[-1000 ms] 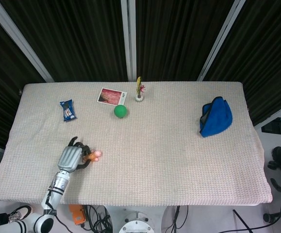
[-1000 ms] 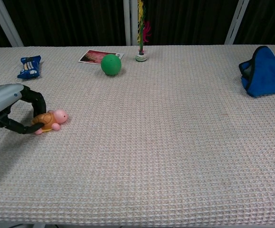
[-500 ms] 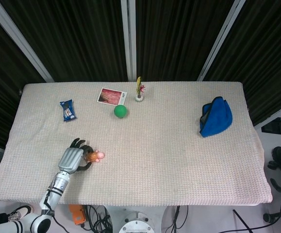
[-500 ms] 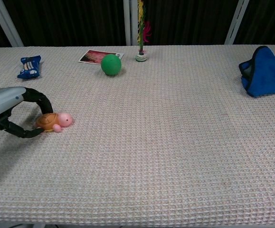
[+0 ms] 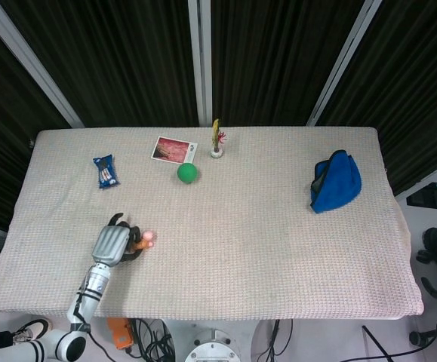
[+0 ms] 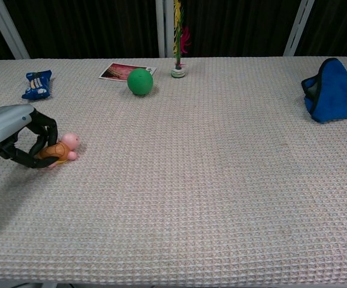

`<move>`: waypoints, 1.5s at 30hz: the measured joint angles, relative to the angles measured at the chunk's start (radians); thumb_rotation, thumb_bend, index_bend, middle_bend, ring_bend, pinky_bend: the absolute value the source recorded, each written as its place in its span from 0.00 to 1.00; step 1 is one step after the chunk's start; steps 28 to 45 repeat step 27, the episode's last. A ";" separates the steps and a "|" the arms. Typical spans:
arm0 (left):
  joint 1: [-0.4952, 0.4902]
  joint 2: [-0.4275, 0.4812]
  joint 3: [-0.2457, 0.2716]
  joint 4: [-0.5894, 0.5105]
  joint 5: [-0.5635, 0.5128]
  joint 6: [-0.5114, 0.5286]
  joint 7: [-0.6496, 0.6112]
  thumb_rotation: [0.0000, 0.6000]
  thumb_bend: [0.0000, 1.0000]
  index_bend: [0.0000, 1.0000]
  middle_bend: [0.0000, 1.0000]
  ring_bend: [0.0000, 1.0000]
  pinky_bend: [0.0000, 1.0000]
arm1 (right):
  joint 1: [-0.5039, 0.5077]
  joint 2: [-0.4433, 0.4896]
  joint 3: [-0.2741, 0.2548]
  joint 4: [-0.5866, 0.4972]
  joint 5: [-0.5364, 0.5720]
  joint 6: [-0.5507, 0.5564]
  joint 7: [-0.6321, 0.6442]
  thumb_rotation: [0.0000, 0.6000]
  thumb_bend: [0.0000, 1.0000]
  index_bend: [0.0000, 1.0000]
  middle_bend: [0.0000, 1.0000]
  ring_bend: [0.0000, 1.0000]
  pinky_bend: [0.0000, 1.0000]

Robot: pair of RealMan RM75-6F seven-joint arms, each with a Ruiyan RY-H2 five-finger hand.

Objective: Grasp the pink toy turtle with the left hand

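Note:
The pink toy turtle with an orange-brown shell lies near the table's front left, its pink head sticking out to the right. My left hand has its dark fingers curled around the turtle's shell and grips it just above the cloth. In the head view the left hand covers most of the turtle. My right hand shows only at the right edge of the head view.
A green ball, a picture card and a small stand with feathers sit at the back centre. A blue snack packet lies at the back left. A blue pouch rests at the right.
My left hand's fingers have closed tighter around the turtle, and the turtle has shifted slightly left and tilted, head up, into the hand.

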 measured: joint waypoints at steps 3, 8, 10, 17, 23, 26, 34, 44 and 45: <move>0.002 0.009 0.002 -0.015 0.002 0.003 0.000 1.00 0.32 0.59 0.64 0.33 0.13 | -0.001 0.001 0.000 -0.003 -0.002 0.005 0.000 1.00 0.16 0.00 0.00 0.00 0.00; 0.008 0.066 0.016 -0.080 0.017 0.002 -0.013 1.00 0.23 0.24 0.18 0.05 0.12 | -0.005 0.007 -0.002 -0.016 -0.012 0.017 -0.002 1.00 0.16 0.00 0.00 0.00 0.00; 0.012 0.099 0.022 -0.117 0.020 0.004 -0.012 1.00 0.21 0.15 0.05 0.00 0.10 | -0.006 0.009 -0.003 -0.022 -0.016 0.020 -0.003 1.00 0.16 0.00 0.00 0.00 0.00; 0.036 0.231 0.040 -0.244 0.003 0.007 0.024 1.00 0.16 0.07 0.00 0.00 0.02 | -0.008 0.009 -0.007 -0.045 -0.031 0.034 -0.017 1.00 0.15 0.00 0.00 0.00 0.00; 0.089 0.310 0.063 -0.292 0.039 0.107 0.037 1.00 0.15 0.07 0.00 0.00 0.01 | -0.011 0.013 -0.006 -0.072 -0.044 0.056 -0.042 1.00 0.16 0.00 0.00 0.00 0.00; 0.137 0.348 0.084 -0.294 0.083 0.200 0.028 1.00 0.15 0.07 0.00 0.00 0.01 | -0.011 0.017 -0.005 -0.079 -0.049 0.062 -0.052 1.00 0.16 0.00 0.00 0.00 0.00; 0.155 0.360 0.092 -0.292 0.098 0.233 0.023 1.00 0.15 0.07 0.00 0.00 0.01 | -0.011 0.017 -0.005 -0.079 -0.049 0.062 -0.055 1.00 0.16 0.00 0.00 0.00 0.00; 0.155 0.360 0.092 -0.292 0.098 0.233 0.023 1.00 0.15 0.07 0.00 0.00 0.01 | -0.011 0.017 -0.005 -0.079 -0.049 0.062 -0.055 1.00 0.16 0.00 0.00 0.00 0.00; 0.155 0.360 0.092 -0.292 0.098 0.233 0.023 1.00 0.15 0.07 0.00 0.00 0.01 | -0.011 0.017 -0.005 -0.079 -0.049 0.062 -0.055 1.00 0.16 0.00 0.00 0.00 0.00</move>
